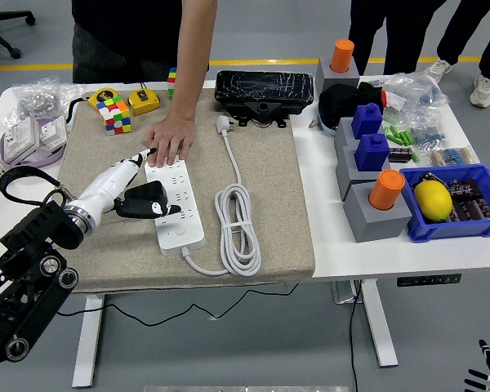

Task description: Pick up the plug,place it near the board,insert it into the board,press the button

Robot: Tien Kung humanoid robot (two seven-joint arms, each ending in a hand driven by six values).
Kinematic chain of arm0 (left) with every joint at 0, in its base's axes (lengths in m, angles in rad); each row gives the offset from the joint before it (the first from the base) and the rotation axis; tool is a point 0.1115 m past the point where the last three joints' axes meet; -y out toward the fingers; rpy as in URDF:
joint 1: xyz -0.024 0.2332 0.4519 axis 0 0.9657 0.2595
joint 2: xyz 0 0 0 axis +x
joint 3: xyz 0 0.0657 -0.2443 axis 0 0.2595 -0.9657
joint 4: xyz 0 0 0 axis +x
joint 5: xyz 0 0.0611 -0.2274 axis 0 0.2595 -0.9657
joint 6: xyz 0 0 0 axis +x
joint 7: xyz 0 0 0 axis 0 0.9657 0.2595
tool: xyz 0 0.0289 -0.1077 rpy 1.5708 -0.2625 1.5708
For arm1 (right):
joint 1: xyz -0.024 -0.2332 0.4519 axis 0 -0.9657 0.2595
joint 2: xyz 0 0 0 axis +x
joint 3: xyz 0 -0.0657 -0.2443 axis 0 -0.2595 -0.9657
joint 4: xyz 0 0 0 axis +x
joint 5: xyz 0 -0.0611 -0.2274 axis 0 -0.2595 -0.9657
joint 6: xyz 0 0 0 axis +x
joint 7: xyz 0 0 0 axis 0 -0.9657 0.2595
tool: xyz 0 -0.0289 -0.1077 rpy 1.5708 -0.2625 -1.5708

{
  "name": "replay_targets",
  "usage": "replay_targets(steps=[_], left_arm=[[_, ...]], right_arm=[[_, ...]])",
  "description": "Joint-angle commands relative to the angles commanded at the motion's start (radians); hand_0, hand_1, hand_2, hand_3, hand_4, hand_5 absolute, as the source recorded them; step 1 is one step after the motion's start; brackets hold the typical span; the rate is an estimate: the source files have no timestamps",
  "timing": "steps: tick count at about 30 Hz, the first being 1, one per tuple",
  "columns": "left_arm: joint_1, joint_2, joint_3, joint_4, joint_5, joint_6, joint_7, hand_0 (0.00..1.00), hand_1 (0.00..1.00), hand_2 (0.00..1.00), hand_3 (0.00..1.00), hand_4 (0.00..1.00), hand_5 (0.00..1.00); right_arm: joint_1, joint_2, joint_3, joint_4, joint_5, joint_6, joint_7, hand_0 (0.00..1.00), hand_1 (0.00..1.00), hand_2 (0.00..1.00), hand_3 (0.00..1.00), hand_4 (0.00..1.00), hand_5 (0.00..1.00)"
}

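White table (327,245), beige mat (269,196)

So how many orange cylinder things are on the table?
2. One orange cylinder stands at the far side in a grey block, right of the black box. The other orange cylinder sits in a near grey block, left of the blue bin. More may hide behind clutter.

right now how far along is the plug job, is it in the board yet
Pickup looks done: the left hand holds the black plug at the white power strip, which a person's hand steadies at its far end. In hand: bringing the plug onto a socket; it does not look seated yet. Left: insert it, then press the button, apparently at the strip's near end.
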Motion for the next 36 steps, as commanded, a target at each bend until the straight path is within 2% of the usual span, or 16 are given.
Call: replay_targets(steps=[3,4,5,8,9,10,15,16,21,22,27,28,33,34,36], left_arm=[[0.000,0.000,0.012,0.020,0.007,0.041,-0.009,0.998,0.998,0.998,0.998,0.998,0.469],[-0.001,0.000,0.014,0.023,0.010,0.048,-0.010,0.998,0.998,0.983,0.998,0.998,0.396],[-0.005,-0.001,0.022,0.043,0.021,0.090,-0.037,0.998,0.998,0.983,0.998,0.998,0.396],[-0.013,0.000,0.036,0.076,0.038,0.127,-0.058,0.998,0.998,0.983,0.998,0.998,0.396],[-0.015,0.001,0.040,0.085,0.042,0.130,-0.061,0.998,0.998,0.983,0.998,0.998,0.396],[-0.017,0.000,0.044,0.094,0.053,0.134,-0.062,0.978,0.972,0.932,0.966,0.998,0.253],[-0.021,0.000,0.055,0.115,0.081,0.133,-0.061,0.978,0.972,0.932,0.966,0.998,0.253],[-0.022,0.000,0.058,0.119,0.088,0.131,-0.059,0.842,0.865,0.827,0.862,0.998,0.155],[-0.022,-0.003,0.065,0.135,0.110,0.159,-0.064,0.842,0.865,0.827,0.862,0.998,0.155],[-0.022,-0.003,0.065,0.136,0.112,0.165,-0.065,0.701,0.775,0.747,0.783,0.998,0.069],[-0.024,-0.003,0.067,0.145,0.120,0.196,-0.067,0.701,0.775,0.747,0.783,0.998,0.069],[-0.025,-0.003,0.068,0.148,0.118,0.209,-0.070,0.550,0.683,0.645,0.660,0.991,0.049],[-0.027,-0.005,0.073,0.156,0.115,0.231,-0.070,0.550,0.683,0.645,0.660,0.991,0.049],[-0.027,-0.005,0.075,0.157,0.114,0.234,-0.069,0.436,0.600,0.600,0.587,0.958,0.024],[-0.028,-0.005,0.079,0.160,0.113,0.240,-0.069,0.436,0.600,0.600,0.587,0.958,0.024]], right_arm=[[-0.001,0.000,-0.001,0.000,-0.001,0.001,0.001,0.744,0.631,0.615,0.642,0.998,0.998],[-0.001,-0.001,-0.001,0.000,-0.001,0.001,0.001,0.744,0.630,0.614,0.642,0.998,0.998],[-0.001,-0.001,-0.001,0.000,-0.001,0.001,0.001,0.744,0.630,0.614,0.642,0.998,0.998],[-0.001,-0.002,0.000,0.000,-0.003,0.001,0.000,0.744,0.630,0.614,0.642,0.998,0.998],[-0.002,-0.003,0.001,0.000,-0.003,0.001,0.000,0.744,0.630,0.614,0.642,0.998,0.998],[-0.001,-0.004,0.002,0.000,-0.004,0.000,0.000,0.744,0.630,0.615,0.642,0.998,0.998],[-0.001,-0.006,0.004,0.000,-0.004,0.000,-0.001,0.744,0.630,0.615,0.642,0.998,0.998],[-0.001,-0.006,0.005,0.000,-0.004,0.000,-0.001,0.744,0.630,0.615,0.643,0.998,0.998],[0.001,-0.006,0.004,0.000,-0.003,0.001,0.000,0.744,0.630,0.615,0.643,0.998,0.998],[0.001,-0.006,0.004,0.000,-0.003,0.001,0.000,0.744,0.631,0.615,0.642,0.998,0.998],[0.003,-0.007,0.002,0.000,0.000,0.001,0.001,0.744,0.631,0.615,0.642,0.998,0.998],[0.004,-0.008,0.001,0.000,0.000,0.001,0.001,0.744,0.630,0.614,0.642,0.998,0.998],[0.005,-0.008,-0.001,0.000,0.001,0.001,0.001,0.744,0.630,0.614,0.642,0.998,0.998],[0.005,-0.009,0.000,0.000,0.000,0.002,0.001,0.744,0.630,0.614,0.642,0.998,0.998],[0.006,-0.009,0.001,0.000,-0.001,0.002,0.000,0.744,0.630,0.614,0.642,0.998,0.998]])
